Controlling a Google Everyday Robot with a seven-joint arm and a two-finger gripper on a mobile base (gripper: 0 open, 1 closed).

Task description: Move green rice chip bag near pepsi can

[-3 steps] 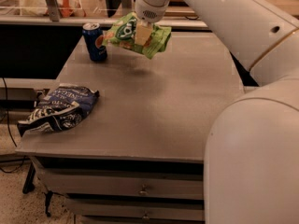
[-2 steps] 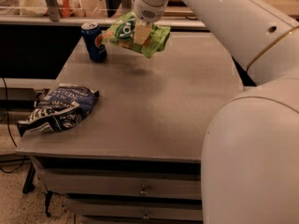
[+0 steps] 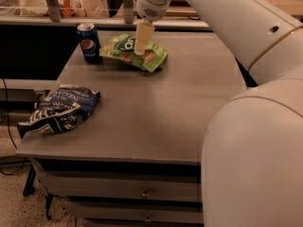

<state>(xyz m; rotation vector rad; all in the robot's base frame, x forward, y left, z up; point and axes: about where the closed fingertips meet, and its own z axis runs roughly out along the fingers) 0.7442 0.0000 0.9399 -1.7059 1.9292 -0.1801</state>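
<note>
The green rice chip bag (image 3: 124,49) lies on the far part of the grey table (image 3: 156,108), just right of the pepsi can (image 3: 89,42). Its right end touches the tabletop and its left end is slightly raised over its shadow. My gripper (image 3: 140,50) comes down from above and is open over the bag's middle, with one cream finger (image 3: 143,36) showing in front of the bag. The can stands upright at the table's far left, a short gap from the bag.
A dark blue and white chip bag (image 3: 59,110) lies crumpled at the table's left edge. My white arm (image 3: 246,27) fills the right side of the view. A counter with clear containers (image 3: 71,4) runs behind the table. Drawers (image 3: 142,193) sit below the tabletop.
My gripper has opened and let the green bag fall from above the table down onto it, close beside the pepsi can. The can has shifted slightly left, and the blue bag has not moved.
</note>
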